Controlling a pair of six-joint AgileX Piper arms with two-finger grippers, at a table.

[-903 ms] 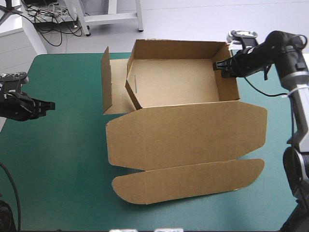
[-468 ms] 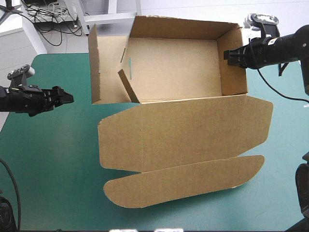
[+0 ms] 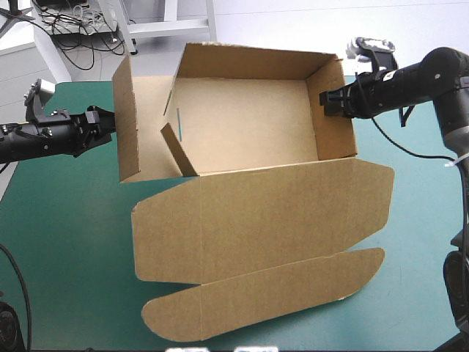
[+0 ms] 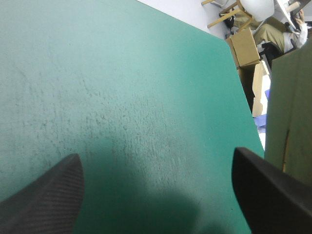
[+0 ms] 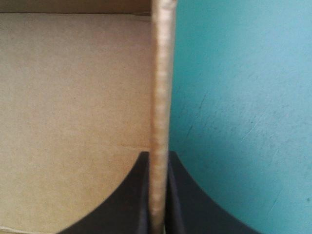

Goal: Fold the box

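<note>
1 box (image 3: 249, 139), long axis crosswise, lid (image 3: 256, 220) nearward.

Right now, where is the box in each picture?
High view: box in the middle, tray toward the far edge.
Left wrist view: its wall beside the open left gripper.
Right wrist view: its wall pinched in the right gripper.
Shared landmark: the teal-green cover.
</note>
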